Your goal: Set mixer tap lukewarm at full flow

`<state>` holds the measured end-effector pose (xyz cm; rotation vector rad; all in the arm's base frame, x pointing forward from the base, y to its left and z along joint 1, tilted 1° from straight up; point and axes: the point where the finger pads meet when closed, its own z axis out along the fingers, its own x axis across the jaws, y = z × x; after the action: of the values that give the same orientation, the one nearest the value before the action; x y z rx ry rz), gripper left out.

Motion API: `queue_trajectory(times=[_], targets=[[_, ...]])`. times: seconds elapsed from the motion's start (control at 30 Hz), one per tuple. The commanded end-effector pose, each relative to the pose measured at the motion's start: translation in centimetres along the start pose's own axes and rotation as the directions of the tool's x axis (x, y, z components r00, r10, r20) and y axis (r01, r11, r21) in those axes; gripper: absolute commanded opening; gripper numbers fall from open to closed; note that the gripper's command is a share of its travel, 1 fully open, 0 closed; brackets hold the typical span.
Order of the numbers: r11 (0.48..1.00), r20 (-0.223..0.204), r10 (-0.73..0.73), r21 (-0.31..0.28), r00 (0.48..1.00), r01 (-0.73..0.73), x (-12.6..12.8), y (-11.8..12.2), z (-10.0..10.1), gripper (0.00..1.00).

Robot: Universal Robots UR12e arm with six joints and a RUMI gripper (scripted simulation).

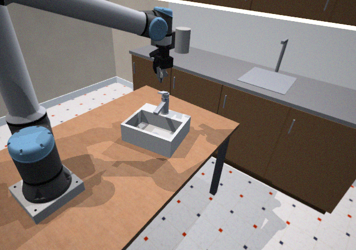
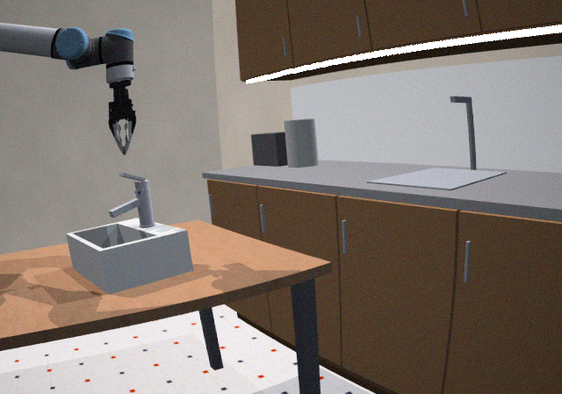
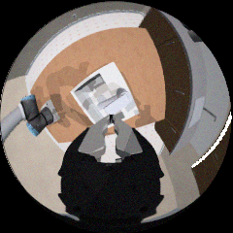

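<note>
The chrome mixer tap (image 1: 166, 108) (image 2: 144, 208) stands upright on the back rim of the white basin (image 1: 145, 140) (image 2: 140, 261). Its lever (image 1: 163, 92) (image 2: 131, 176) (image 3: 117, 105) points out to the same side as the spout (image 1: 158, 109) (image 2: 123, 208), roughly over it. The lever's free end is tipped upward; whether it is at the top of its travel I cannot tell. A blue dot (image 2: 139, 192) shows on the tap body below the lever; a red dot is not clearly visible. My gripper (image 1: 161, 82) (image 2: 124, 154) (image 3: 111, 115) is shut and empty, pointing down above the lever without touching it.
The basin stands on the wooden table (image 1: 138, 190) (image 2: 254, 254). The arm's base (image 1: 43, 166) is on the same table. Behind is a counter (image 1: 218, 64) with a grey cylinder (image 1: 182, 40) (image 2: 300, 142), a dark box (image 2: 268, 148) and another tap (image 1: 281, 55) (image 2: 471, 131).
</note>
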<state>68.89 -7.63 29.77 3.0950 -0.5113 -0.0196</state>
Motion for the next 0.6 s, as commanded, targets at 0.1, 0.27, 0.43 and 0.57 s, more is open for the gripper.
queue_trajectory(times=[0.1, 0.27, 0.43, 0.57], targets=[[0.92, -0.002, -0.392, 0.006, 0.92, 0.392, -0.18, -0.18, -0.24, 0.0], [0.858, -0.004, -0.513, 0.006, 0.858, 0.513, -0.28, -0.12, -0.32, 0.0], [0.721, -0.005, -0.693, 0.005, 0.721, 0.693, -0.39, -0.09, -0.38, 0.0], [0.591, -0.005, -0.807, 0.004, 0.591, 0.807, -0.44, 0.05, -0.45, 0.0]])
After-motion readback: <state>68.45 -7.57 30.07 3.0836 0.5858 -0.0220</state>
